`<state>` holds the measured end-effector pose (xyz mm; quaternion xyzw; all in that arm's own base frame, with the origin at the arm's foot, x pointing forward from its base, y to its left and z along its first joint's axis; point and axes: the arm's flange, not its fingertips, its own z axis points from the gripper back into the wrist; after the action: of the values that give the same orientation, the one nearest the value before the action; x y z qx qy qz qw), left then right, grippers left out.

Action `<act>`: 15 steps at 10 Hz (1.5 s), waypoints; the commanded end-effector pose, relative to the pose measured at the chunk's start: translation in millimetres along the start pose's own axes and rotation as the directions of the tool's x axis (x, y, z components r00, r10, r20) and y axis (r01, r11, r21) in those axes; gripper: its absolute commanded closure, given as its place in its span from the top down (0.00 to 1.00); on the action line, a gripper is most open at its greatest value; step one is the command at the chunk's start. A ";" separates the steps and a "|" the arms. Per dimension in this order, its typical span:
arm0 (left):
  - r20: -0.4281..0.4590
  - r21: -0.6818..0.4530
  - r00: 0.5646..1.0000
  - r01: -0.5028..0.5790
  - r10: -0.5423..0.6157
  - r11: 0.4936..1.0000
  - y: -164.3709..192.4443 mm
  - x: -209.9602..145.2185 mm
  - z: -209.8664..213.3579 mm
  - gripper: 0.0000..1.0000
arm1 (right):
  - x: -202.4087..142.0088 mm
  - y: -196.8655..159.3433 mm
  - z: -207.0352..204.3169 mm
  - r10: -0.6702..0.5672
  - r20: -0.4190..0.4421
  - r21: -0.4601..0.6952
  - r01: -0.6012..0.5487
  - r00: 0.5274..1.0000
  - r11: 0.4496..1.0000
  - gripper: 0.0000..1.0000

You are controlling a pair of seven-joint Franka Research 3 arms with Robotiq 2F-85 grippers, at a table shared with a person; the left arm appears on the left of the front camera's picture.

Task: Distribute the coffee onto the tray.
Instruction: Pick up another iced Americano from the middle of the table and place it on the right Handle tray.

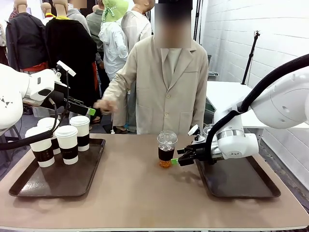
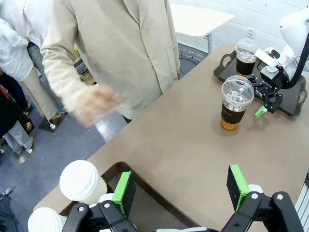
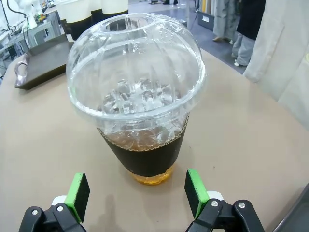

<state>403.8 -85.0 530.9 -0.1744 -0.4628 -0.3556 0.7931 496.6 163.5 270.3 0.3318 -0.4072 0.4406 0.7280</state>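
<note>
Four white lidded coffee cups (image 1: 66, 144) with brown sleeves stand at the back of the left tray (image 1: 58, 181). My left gripper (image 1: 87, 110) hangs open above and to the right of them; its wrist view shows the green pads (image 2: 123, 193) wide apart over the tray corner and two cup lids (image 2: 82, 181). A clear dome-lidded iced coffee (image 1: 166, 150) stands on the table between the trays. My right gripper (image 1: 176, 161) is open just right of it, with the cup (image 3: 140, 96) straight ahead, just beyond the pads (image 3: 195, 191). A second iced cup (image 2: 246, 55) stands on the right tray (image 1: 241, 183).
A person in a beige coat stands at the far side, one hand (image 1: 104, 105) raised near my left gripper and blurred in the left wrist view. The brown table (image 1: 145, 198) lies bare between the trays except for the iced coffee. My right arm (image 1: 236, 142) reaches over the right tray's back.
</note>
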 end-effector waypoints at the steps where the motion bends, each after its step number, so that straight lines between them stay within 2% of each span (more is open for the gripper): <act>1: -0.010 -0.003 1.000 -0.008 0.008 1.000 -1.0 -0.5 0.5 1.00 | -1.0 0.3 -12.4 0.029 0.030 -0.034 -0.028 0.999 0.999 1.00; 15: -0.010 -0.003 1.000 -0.008 0.008 1.000 -1.0 -0.5 0.5 1.00 | 10.9 -17.7 -37.3 0.072 0.071 0.027 -0.074 0.995 0.997 1.00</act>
<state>403.8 -85.0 530.9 -0.1744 -0.4628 -0.3556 0.7931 522.0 187.4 265.9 0.3389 -0.4323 0.4560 0.7003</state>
